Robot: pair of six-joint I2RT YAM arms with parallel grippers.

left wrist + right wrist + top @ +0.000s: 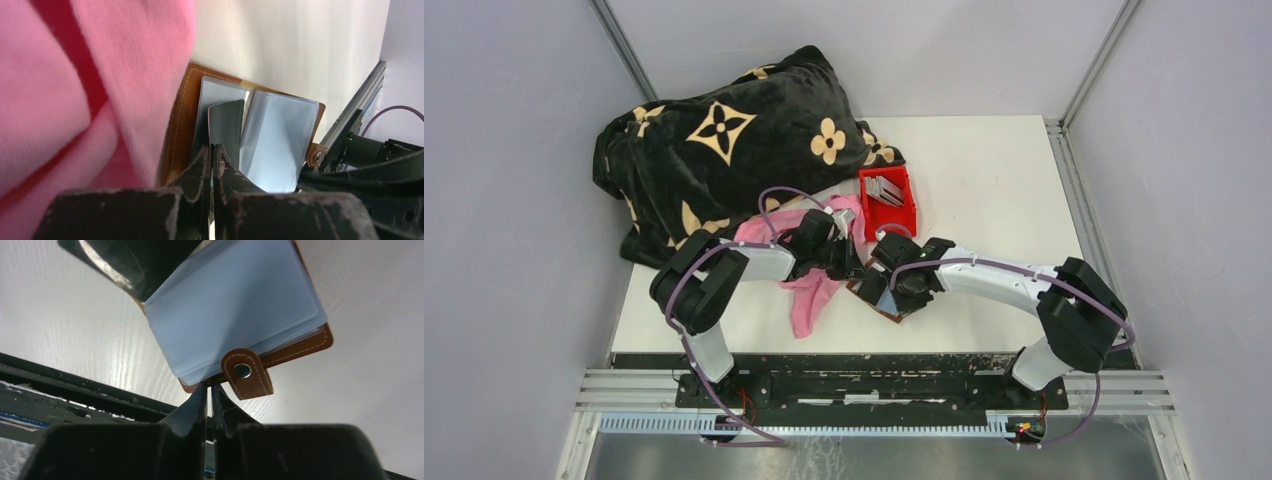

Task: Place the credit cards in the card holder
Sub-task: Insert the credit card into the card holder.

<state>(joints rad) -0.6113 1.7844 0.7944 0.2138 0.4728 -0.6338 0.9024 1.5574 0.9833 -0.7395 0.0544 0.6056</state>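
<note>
The brown card holder (pixel 181 117) lies open on the white table, its pale clear pockets (pixel 277 135) facing up. My left gripper (pixel 212 147) is shut on a dark grey credit card (pixel 226 125) and holds it edge-on over the holder's middle fold. My right gripper (pixel 209 386) is shut on the near edge of the card holder (pixel 240 305), next to its snap tab (pixel 247 372). In the top view both grippers meet at the holder (pixel 876 296), the left gripper (pixel 849 268) and the right gripper (pixel 894 288). More grey cards (pixel 886 188) stand in a red bin (pixel 902 212).
A pink cloth (pixel 809 290) lies under and beside the left arm and fills the left of the left wrist view (pixel 75 90). A black blanket with tan flowers (pixel 724 150) is heaped at the back left. The table's near edge and metal rail (pixel 60 385) are close to the holder.
</note>
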